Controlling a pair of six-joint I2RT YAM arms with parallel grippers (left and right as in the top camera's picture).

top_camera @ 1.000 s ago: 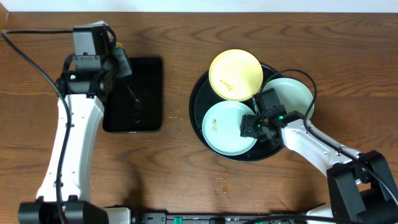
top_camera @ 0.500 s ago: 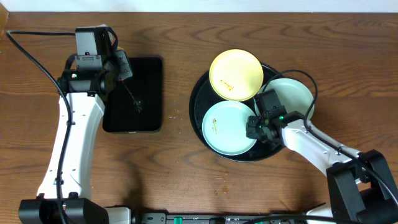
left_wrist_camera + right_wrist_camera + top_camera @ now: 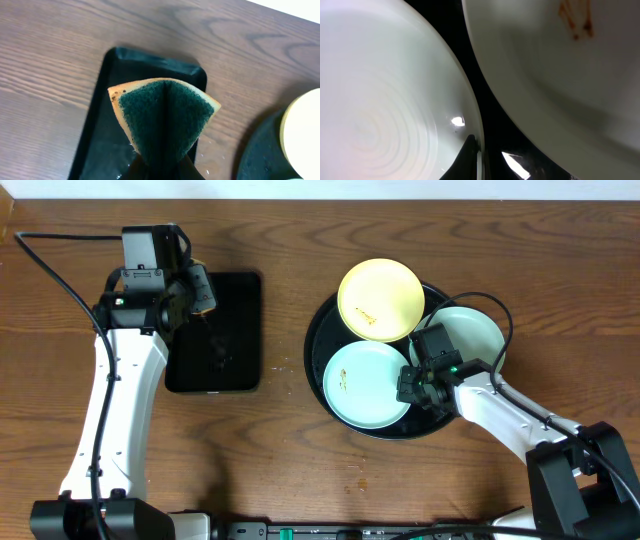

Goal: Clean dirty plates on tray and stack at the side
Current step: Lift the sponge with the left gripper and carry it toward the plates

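Note:
The round black tray (image 3: 316, 340) holds three plates. A pale yellow plate (image 3: 379, 300) with a brown smudge lies at the back, a mint-green plate (image 3: 362, 385) at the front left, and a second mint-green plate (image 3: 472, 330) at the right, partly under my right arm. My right gripper (image 3: 408, 385) (image 3: 479, 156) is shut on the right rim of the front-left mint plate (image 3: 380, 100). A neighbouring smudged plate (image 3: 545, 70) fills the upper right of the right wrist view. My left gripper (image 3: 200, 288) (image 3: 161, 169) is shut on a folded green-and-yellow sponge (image 3: 162, 117).
A smaller rectangular black tray (image 3: 213, 370) (image 3: 97, 150) lies under the sponge on the left of the wooden table. Bare wood lies between the two trays. Cables trail from both arms.
My right gripper has closed on the rim of the front-left mint plate. The left arm has barely moved and still holds the sponge over the rectangular tray.

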